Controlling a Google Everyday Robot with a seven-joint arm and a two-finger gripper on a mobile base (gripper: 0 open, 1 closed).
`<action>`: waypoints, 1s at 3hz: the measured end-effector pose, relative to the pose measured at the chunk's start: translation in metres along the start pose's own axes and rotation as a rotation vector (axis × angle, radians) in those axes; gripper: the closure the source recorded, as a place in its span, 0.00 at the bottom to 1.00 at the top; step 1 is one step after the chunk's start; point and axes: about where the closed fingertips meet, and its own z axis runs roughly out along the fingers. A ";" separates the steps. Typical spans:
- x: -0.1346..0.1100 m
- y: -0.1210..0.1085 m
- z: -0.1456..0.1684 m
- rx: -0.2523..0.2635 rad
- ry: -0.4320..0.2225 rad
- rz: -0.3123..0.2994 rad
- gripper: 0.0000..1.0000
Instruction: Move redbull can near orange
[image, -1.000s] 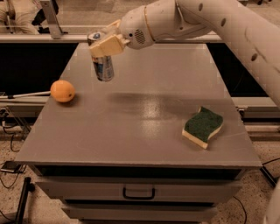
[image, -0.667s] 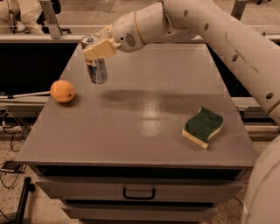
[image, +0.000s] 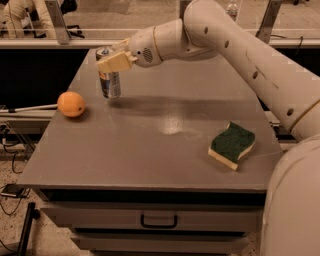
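Note:
The redbull can (image: 109, 83) is a slim silver can with blue low on its side. It stands upright at the table's left side, its base at or just above the surface. My gripper (image: 113, 61) is shut on the can's upper part, reaching in from the right. The orange (image: 71, 104) lies on the table near the left edge, a short way left and in front of the can, apart from it.
A green-and-yellow sponge (image: 231, 145) lies at the table's right front. The grey table (image: 150, 145) has a drawer (image: 159, 220) below its front edge. My arm (image: 240, 45) spans the back right. A rail and a black gap run behind the table.
My gripper has carried the can left and down towards the orange. The can now stands lower, at table level. The orange and sponge have not moved.

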 end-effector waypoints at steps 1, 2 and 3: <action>0.002 -0.002 0.006 -0.009 -0.019 0.000 1.00; 0.009 0.000 0.019 -0.032 -0.018 0.012 0.75; 0.013 0.003 0.027 -0.048 -0.017 0.021 0.52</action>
